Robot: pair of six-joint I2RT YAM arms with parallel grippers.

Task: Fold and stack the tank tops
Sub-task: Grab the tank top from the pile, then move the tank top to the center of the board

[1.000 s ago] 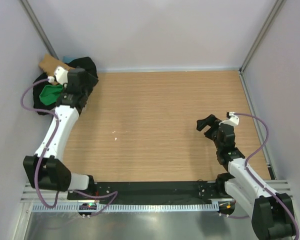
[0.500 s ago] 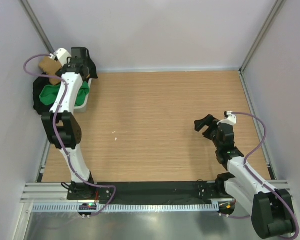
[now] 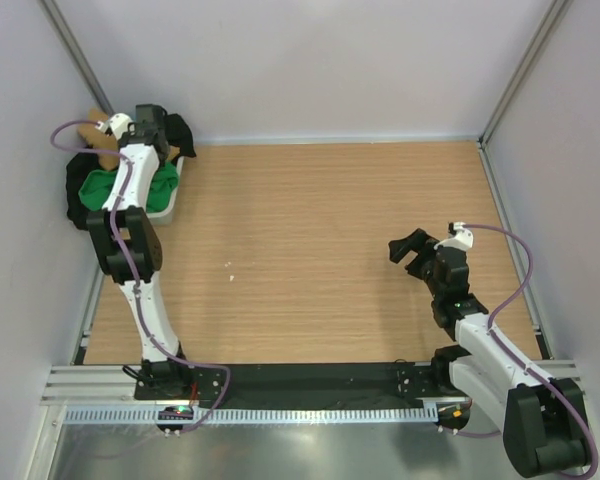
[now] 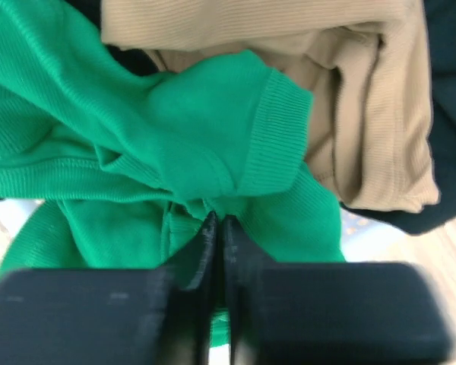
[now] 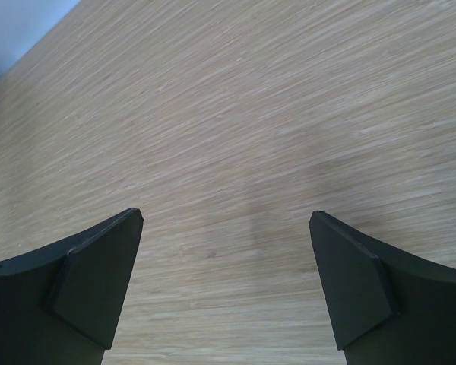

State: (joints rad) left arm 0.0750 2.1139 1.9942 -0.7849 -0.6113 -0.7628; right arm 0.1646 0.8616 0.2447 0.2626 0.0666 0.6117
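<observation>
The green tank top lies crumpled in a pile at the far left corner, seen from above as green cloth. The tan tank top lies bunched against it, poking out behind the left arm. My left gripper is down in the pile, shut with a fold of the green tank top pinched between its fingers; from above it is the black head. My right gripper hovers open over bare wood at the right, holding nothing.
A black garment shares the pile and drapes over the white bin that holds the clothes. Walls close in the table on the left, back and right. The wooden tabletop stretches between the two arms.
My left arm has come down and reached deeper over the pile, and its gripper has gone from open to shut on green cloth. The right arm barely shifted.
</observation>
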